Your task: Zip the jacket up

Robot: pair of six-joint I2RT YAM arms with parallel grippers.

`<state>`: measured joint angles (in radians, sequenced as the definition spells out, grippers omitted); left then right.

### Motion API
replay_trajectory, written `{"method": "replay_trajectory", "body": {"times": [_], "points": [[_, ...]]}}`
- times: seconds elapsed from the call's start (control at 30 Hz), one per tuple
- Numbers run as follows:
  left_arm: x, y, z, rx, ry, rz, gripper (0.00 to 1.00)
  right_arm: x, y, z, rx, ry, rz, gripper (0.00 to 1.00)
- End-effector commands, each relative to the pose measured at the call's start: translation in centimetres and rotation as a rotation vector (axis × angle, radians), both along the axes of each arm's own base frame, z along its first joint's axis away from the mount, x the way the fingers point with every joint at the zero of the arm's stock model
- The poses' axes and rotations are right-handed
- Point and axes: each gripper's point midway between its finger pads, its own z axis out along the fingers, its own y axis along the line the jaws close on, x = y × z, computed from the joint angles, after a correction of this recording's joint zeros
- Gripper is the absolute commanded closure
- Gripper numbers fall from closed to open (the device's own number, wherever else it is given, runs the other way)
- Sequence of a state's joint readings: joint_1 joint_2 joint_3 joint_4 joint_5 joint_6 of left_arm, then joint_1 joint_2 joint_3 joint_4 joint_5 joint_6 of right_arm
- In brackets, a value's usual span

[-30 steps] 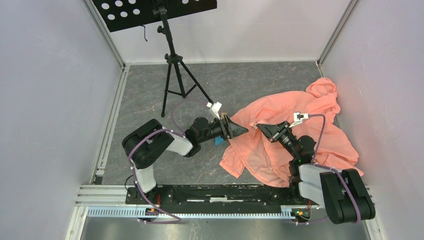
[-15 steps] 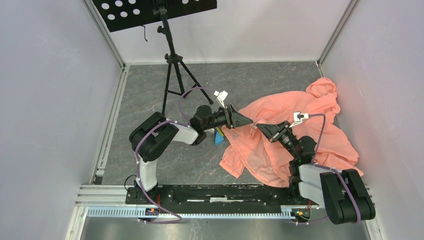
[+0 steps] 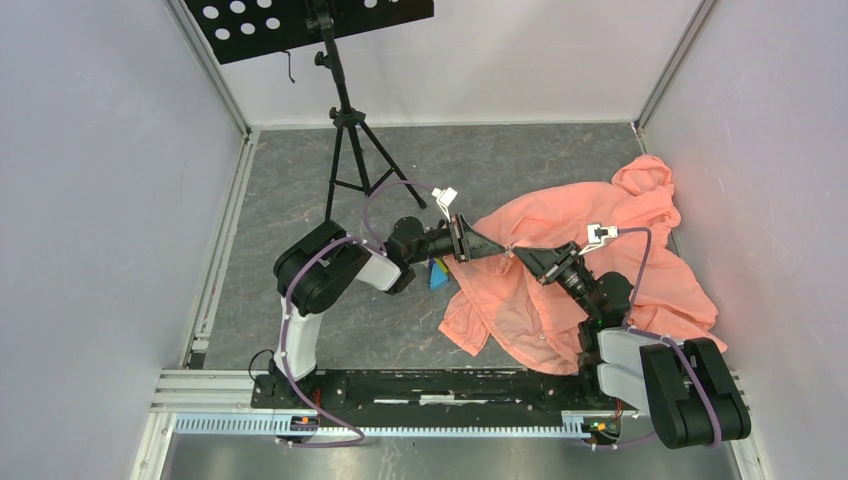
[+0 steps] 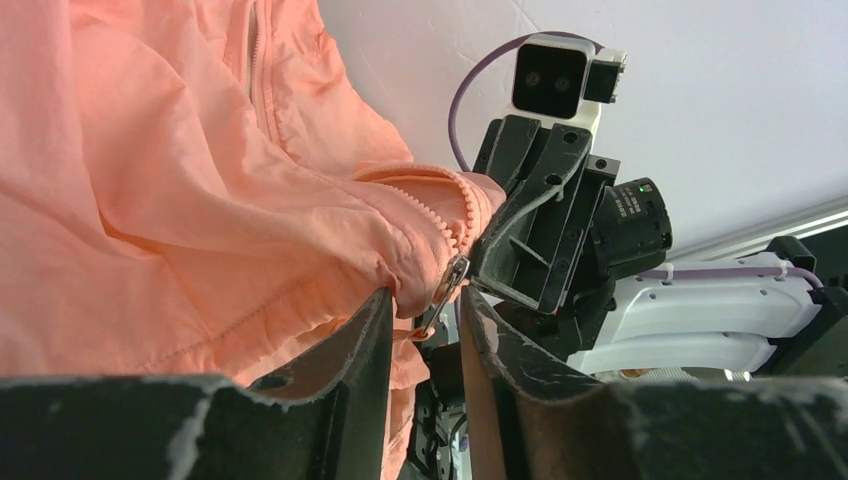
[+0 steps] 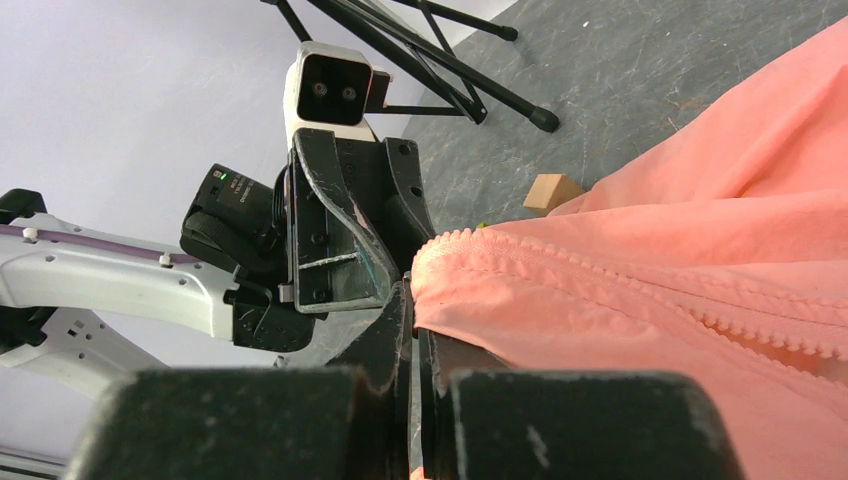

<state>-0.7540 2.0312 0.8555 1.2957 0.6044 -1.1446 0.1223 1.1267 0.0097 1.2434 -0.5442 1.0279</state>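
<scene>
The salmon-orange jacket [image 3: 600, 250] lies crumpled at the right of the table. My right gripper [image 3: 520, 256] is shut on the jacket's front edge by the zipper teeth [image 5: 600, 265], holding it lifted; its jaws stand pressed together [image 5: 413, 305]. My left gripper [image 3: 492, 247] faces it, tip to tip. In the left wrist view the jaws stand slightly apart [image 4: 425, 310] and the metal zipper pull [image 4: 447, 285] hangs between them, touching neither pad clearly. The right gripper's body [image 4: 545, 230] is just behind the pull.
A black music stand tripod [image 3: 350, 150] stands at the back left. A small blue object [image 3: 438, 274] lies under the left wrist. A small wooden block [image 5: 553, 192] sits by the jacket's edge. Walls close in on the left, back and right.
My left arm has moved slightly right and forward, bringing its gripper from close by up to the right gripper's tip. The right arm and jacket have hardly moved.
</scene>
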Motion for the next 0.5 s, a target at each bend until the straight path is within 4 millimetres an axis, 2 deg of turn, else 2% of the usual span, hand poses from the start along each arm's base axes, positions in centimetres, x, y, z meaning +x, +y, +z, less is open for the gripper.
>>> {"method": "replay_trajectory", "body": {"times": [0.0, 0.2, 0.37, 0.47], "points": [[-0.36, -0.20, 2.44, -0.081, -0.045, -0.022, 0.64, -5.35, -0.58, -6.86, -0.024, 0.172, 0.009, 1.00], [-0.40, -0.33, 2.46, -0.084, -0.043, -0.028, 0.69, -5.30, -0.53, -6.80, -0.022, 0.173, 0.012, 1.00], [-0.45, -0.46, 2.39, -0.085, -0.038, -0.029, 0.80, -5.18, -0.57, -6.69, -0.018, 0.172, 0.008, 0.99], [-0.34, -0.51, 2.49, -0.084, -0.044, -0.026, 0.84, -5.20, -0.54, -6.72, -0.020, 0.172, 0.009, 1.00]]}}
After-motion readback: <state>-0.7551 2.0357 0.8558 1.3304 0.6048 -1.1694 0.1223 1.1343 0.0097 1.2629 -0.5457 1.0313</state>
